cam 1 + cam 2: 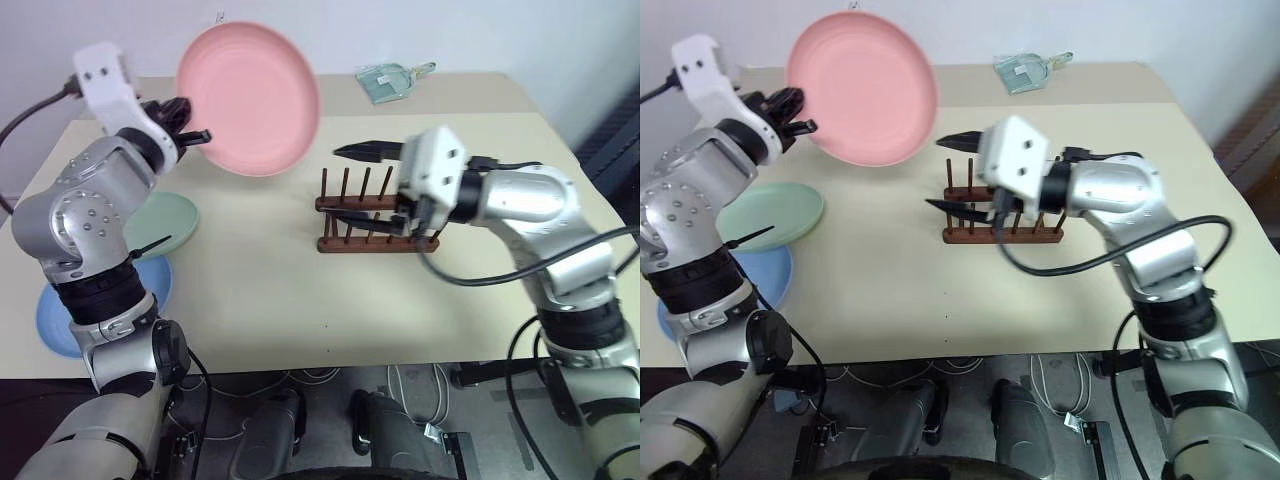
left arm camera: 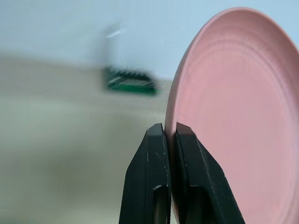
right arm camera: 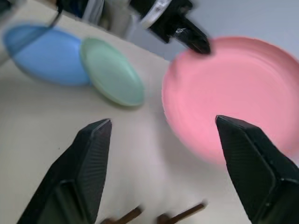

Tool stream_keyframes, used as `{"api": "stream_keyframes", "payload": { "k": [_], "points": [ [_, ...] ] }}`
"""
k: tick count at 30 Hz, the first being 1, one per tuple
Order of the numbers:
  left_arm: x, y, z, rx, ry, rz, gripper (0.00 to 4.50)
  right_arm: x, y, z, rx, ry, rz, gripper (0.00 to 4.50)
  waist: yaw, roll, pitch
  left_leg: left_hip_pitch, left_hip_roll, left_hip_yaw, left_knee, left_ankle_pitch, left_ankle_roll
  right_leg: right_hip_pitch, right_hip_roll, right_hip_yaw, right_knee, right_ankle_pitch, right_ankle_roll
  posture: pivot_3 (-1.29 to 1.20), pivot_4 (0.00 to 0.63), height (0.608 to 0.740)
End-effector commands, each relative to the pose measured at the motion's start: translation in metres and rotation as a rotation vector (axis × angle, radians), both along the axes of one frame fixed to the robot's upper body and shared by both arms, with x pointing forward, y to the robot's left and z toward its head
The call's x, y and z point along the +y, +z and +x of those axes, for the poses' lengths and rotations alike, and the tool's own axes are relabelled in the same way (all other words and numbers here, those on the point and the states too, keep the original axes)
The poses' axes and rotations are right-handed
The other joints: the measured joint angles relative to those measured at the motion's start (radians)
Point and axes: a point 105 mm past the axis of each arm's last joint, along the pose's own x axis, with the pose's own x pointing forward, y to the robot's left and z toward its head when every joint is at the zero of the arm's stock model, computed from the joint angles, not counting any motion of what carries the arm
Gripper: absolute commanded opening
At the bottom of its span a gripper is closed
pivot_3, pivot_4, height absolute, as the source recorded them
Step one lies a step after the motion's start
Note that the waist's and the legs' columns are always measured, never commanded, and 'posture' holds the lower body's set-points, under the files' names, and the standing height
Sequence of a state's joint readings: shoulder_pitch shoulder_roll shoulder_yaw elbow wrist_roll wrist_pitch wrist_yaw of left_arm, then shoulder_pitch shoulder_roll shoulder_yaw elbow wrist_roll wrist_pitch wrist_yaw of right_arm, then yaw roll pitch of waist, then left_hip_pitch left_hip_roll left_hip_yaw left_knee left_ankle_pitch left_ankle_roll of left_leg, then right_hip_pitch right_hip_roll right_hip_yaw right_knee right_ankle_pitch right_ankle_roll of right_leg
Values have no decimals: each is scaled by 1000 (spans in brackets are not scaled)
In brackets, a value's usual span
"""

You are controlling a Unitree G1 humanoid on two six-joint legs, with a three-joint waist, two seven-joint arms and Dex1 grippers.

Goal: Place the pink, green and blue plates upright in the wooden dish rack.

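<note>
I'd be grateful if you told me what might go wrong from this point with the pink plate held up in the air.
The left gripper pinches only the rim of the pink plate, so the plate could pivot or slip out.

The right gripper stands open facing the plate; a mistimed handover might drop it onto the table.

The right arm hangs close over the wooden dish rack and may knock it.

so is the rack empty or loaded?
Empty: the rack has bare pegs; pink plate is held up in the left gripper.
</note>
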State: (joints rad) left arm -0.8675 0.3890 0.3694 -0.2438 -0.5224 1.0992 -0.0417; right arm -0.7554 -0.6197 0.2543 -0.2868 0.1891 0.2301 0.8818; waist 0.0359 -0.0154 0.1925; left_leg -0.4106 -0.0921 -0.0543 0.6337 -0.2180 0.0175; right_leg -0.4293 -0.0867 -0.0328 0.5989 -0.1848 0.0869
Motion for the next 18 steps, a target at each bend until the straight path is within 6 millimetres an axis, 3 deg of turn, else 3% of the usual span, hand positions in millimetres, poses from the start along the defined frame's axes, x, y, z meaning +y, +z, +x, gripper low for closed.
{"api": "stream_keyframes", "payload": {
  "k": [1, 11, 16, 18],
  "points": [
    [-19, 21, -11, -104, -37, 59, 0, 9, 5, 8, -204, -12, -63, 3297, -1, 0, 0, 0, 0, 0, 0, 1, -2, 0, 1, 0, 0, 0, 0, 0, 150, 740],
    [-61, 31, -24, -111, -159, 2, 0, 13, 4, 38, -424, -123, -147, 3297, -2, 0, 0, 0, 0, 0, 0, 4, -2, 0, 3, 1, 0, 0, 0, 0, 150, 740],
    [-70, 31, -28, -101, -198, -40, 0, 13, -3, 45, -486, -143, -184, 3297, -5, 0, 0, 0, 1, 0, -1, 4, -2, 0, 3, 1, 0, 0, 0, 0, 150, 740],
    [-71, 33, -29, -105, -208, -47, 0, 13, -6, 46, -492, -146, -196, 2771, -11, 0, 0, 0, 1, 0, -1, 4, -2, 0, 4, 1, 0, 0, 0, 0, 150, 740]
  ]
}}
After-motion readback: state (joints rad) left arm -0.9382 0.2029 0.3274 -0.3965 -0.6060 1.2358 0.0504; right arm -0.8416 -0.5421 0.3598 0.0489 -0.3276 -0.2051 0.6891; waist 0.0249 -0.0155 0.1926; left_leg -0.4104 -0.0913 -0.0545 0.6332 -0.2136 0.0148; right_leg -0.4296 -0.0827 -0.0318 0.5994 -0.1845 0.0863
